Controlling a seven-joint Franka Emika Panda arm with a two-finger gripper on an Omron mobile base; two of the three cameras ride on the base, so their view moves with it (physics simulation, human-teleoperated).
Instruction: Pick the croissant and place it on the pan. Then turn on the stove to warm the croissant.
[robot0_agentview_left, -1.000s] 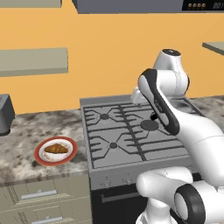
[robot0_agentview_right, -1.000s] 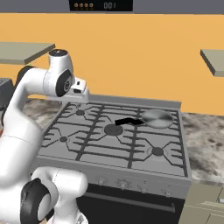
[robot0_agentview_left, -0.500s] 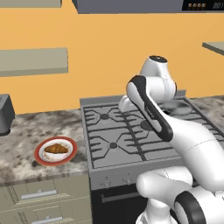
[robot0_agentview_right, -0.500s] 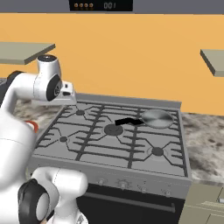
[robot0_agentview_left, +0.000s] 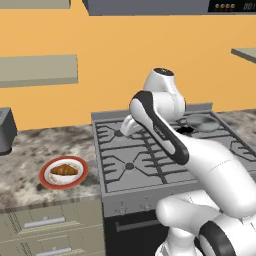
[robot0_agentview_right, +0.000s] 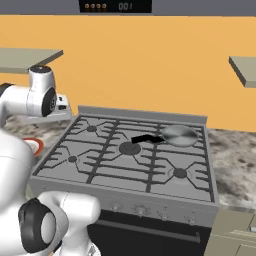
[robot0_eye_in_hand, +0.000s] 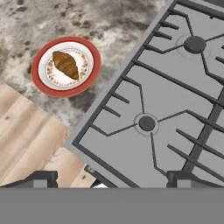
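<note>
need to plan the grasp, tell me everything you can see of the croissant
The croissant is a small golden-brown crescent with a ridged, darker crust. It lies flat on the middle of a white, red-rimmed plate, much smaller than that plate. The plate rests on the speckled stone counter, left of the stove. Nothing but the plate touches the pastry.

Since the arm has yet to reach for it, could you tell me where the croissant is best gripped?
Probably across the thick middle of the croissant, coming straight down with the fingers either side of its narrow width. It lies flat on the red-rimmed plate, so the raised rim blocks a side approach.
</note>
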